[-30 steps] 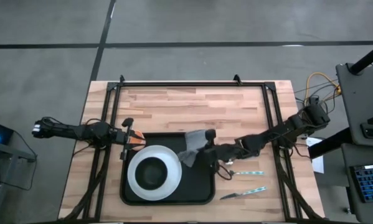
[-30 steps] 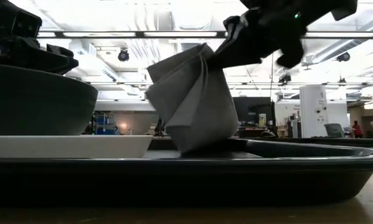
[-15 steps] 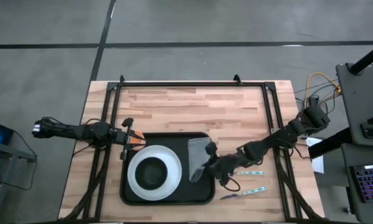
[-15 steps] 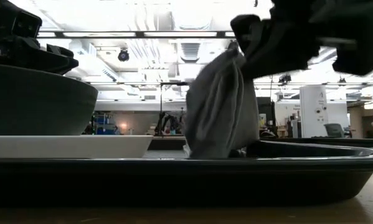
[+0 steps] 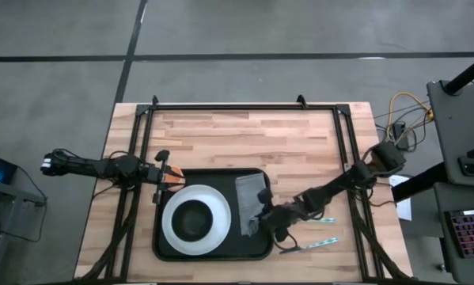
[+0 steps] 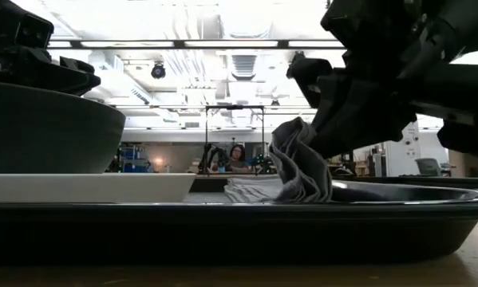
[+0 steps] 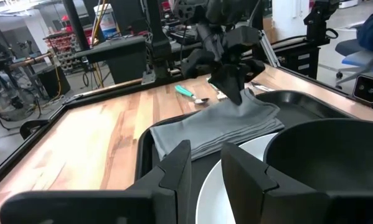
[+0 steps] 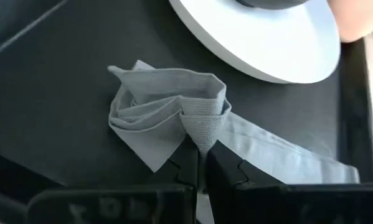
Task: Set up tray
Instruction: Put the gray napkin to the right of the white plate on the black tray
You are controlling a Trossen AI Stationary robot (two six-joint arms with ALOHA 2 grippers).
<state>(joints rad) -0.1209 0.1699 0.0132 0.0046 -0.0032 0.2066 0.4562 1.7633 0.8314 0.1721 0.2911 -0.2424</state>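
Note:
The black tray (image 5: 214, 256) lies on the wooden table. On its left part stands a white plate (image 5: 218, 207) with a dark bowl (image 5: 192, 221) on it. The grey napkin (image 5: 250, 198) lies on the tray's right part, mostly flat on the tray floor (image 8: 55, 68). My right gripper (image 5: 267, 215) is shut on the napkin's near end. My left gripper (image 5: 170, 176) waits at the tray's far left corner, open with nothing between its fingers (image 7: 177, 171). My right gripper pinches a bunched fold (image 8: 202, 123) at the napkin's near end between its two fingers (image 8: 226, 169). The fingers slant down from the table's right side. The pinched fold stands up a little (image 6: 296, 151); the rest of the napkin lies slack on the tray.
Two teal-handled pieces of cutlery (image 5: 319, 219) (image 5: 309, 246) lie on the wood right of the tray. A black frame (image 5: 244, 107) runs around the table top. Bare wood lies beyond the tray's far edge.
My right gripper has sunk and gone toward the table's near edge, tipping further down, still shut on the napkin. The napkin, which hung upright from the fingers with its lower end on the tray, now lies spread along the tray's right part.

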